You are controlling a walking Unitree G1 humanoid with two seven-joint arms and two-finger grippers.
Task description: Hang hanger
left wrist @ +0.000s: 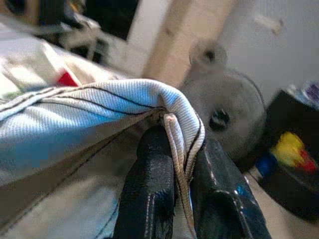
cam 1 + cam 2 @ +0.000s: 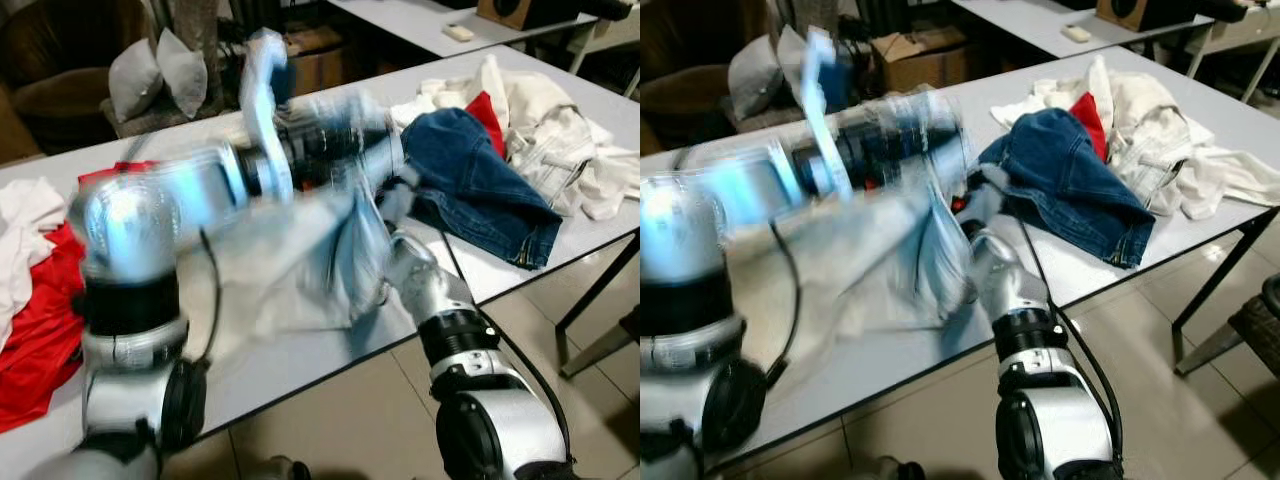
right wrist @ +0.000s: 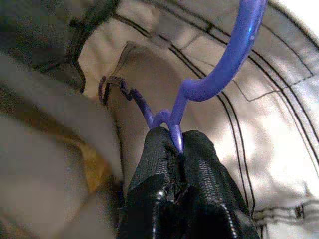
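Note:
A purple plastic hanger (image 3: 224, 64) lies inside a pale, dark-stitched garment (image 3: 279, 129). My right gripper (image 3: 175, 137) is shut on the hanger just below its hook. My left gripper (image 1: 177, 144) is shut on a folded, seamed edge of the same light garment (image 1: 89, 109). In the head views the garment (image 2: 300, 270) hangs blurred over the white table (image 2: 300, 370). My left arm (image 2: 200, 190) sweeps across above it, smeared by motion. My right arm (image 2: 440, 310) reaches up under the cloth from the table's front edge.
Blue jeans (image 2: 480, 180) lie right of the garment, with a heap of white clothes and a red piece (image 2: 560, 130) behind them. Red and white cloth (image 2: 40, 330) covers the table's left end. Grey cushions (image 2: 160, 70) sit on a seat beyond the table.

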